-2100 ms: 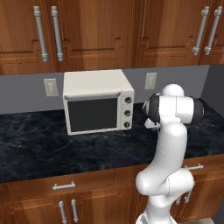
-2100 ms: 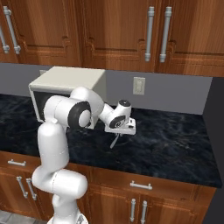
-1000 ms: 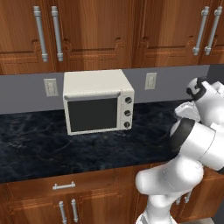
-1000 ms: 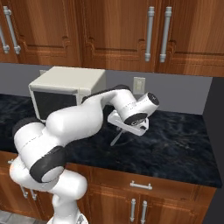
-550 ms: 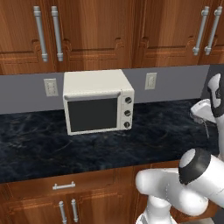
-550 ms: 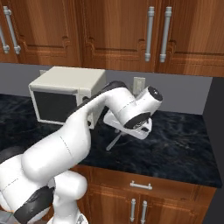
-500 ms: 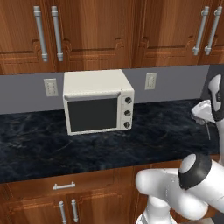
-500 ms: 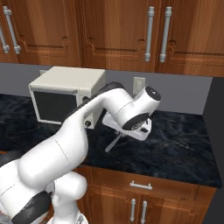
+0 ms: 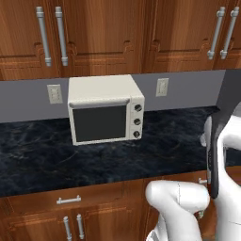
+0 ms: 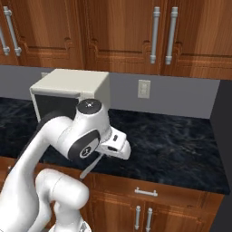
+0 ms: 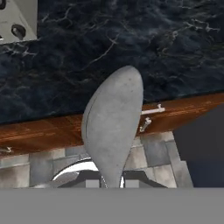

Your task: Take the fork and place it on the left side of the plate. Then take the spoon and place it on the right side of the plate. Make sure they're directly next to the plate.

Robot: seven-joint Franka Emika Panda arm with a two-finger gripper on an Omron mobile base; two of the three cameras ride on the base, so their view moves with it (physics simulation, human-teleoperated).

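Observation:
My gripper (image 10: 105, 155) is shut on the spoon (image 10: 89, 168), a slim all-grey piece that hangs down and to the left from the hand, over the counter's front edge. In the hand view the spoon's oval bowl (image 11: 113, 127) rises large from between the fingers at my gripper (image 11: 106, 182), with the counter edge and a drawer front behind it. The fork and the plate are out of view.
A white microwave (image 9: 104, 109) stands at the back of the dark marble counter (image 9: 47, 160). Wooden wall cabinets (image 10: 118, 31) hang above, drawers (image 10: 145, 192) sit below. A dark wall end (image 9: 231, 94) closes the counter on the right. Tiled floor (image 11: 39, 168) lies below the hand.
The arm has swung back from over the right part of the counter; the hand, still holding the spoon, now sits lower and nearer the front edge. The cameras have not moved.

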